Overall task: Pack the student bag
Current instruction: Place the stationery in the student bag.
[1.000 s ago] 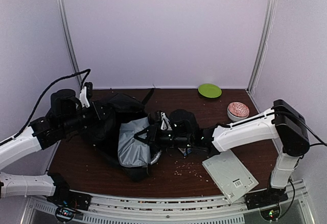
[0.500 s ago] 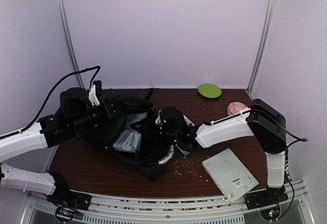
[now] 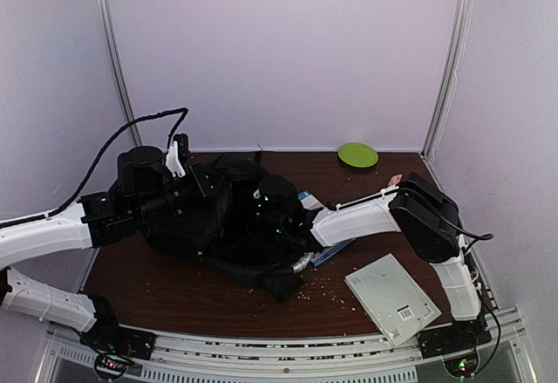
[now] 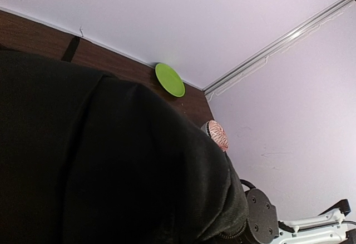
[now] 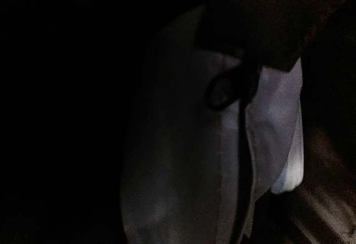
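The bag (image 3: 218,226) lay as a black heap on the left-centre of the table (image 3: 174,287). The left gripper (image 3: 185,174) was clenched at its far-left edge, apparently on the fabric, which filled the lower left of the left wrist view. Over the last second that arm had drawn the black cloth rightward, and the pale grey panel that had been showing was now covered from above. The right arm (image 3: 357,217) had pushed further left, so the right gripper sat buried in the opening. I could not tell whether its jaws held anything. Its own camera showed only dark folds and a pale grey surface (image 5: 183,160), perhaps a pouch or the lining. That suggested something was going inside, with the flat white board (image 3: 392,298) waiting near right.
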